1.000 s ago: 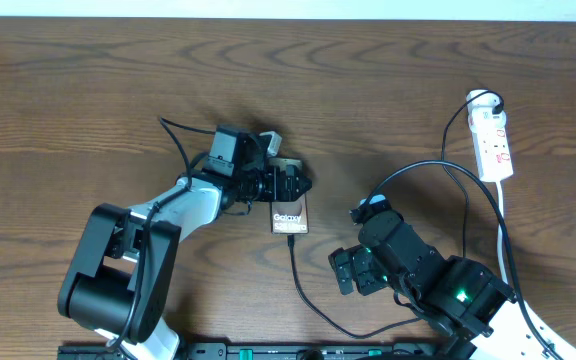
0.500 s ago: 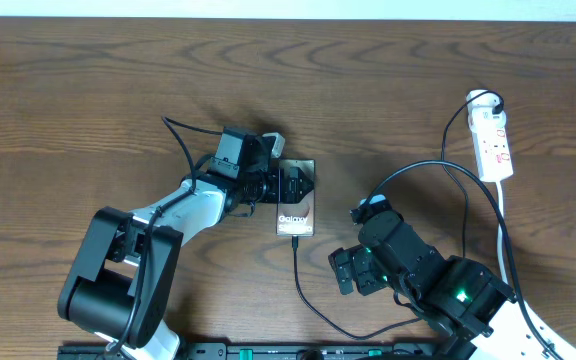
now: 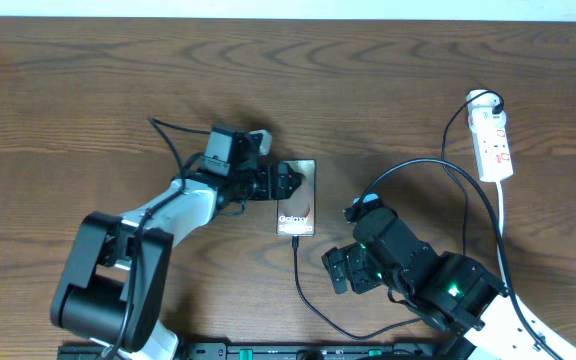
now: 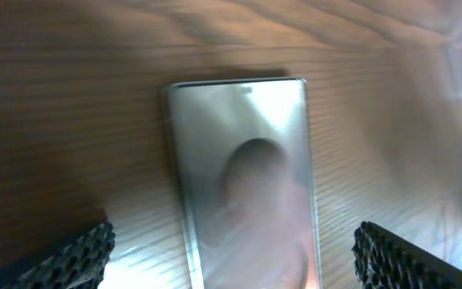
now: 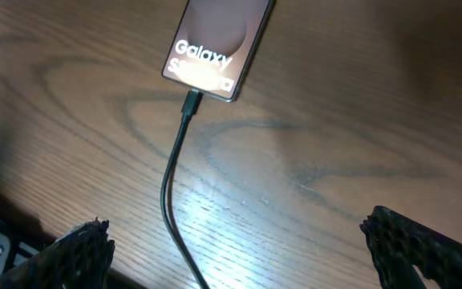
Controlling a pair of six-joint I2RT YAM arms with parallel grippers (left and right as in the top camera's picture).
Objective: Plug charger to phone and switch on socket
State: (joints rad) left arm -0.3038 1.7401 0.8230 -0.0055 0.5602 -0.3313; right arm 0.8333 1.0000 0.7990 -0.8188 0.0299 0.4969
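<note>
My left hand (image 3: 289, 184) is spread wide above the desk (image 3: 88, 80), gripping nothing; the phone (image 3: 303, 205) lies flat just ahead of it, its long edges running between my two fingertips (image 4: 74, 258) and clear of both. My right hand (image 3: 337, 271) is spread wide too, and empty; the phone's lettered end sits ahead of it, a little to its left; the charger (image 5: 171, 177) has its tip seated in that end, and its cable runs back between that hand's fingertips, nearer the left one; the socket (image 3: 493, 140) lies well away, out beyond my right arm, touched by neither hand.
</note>
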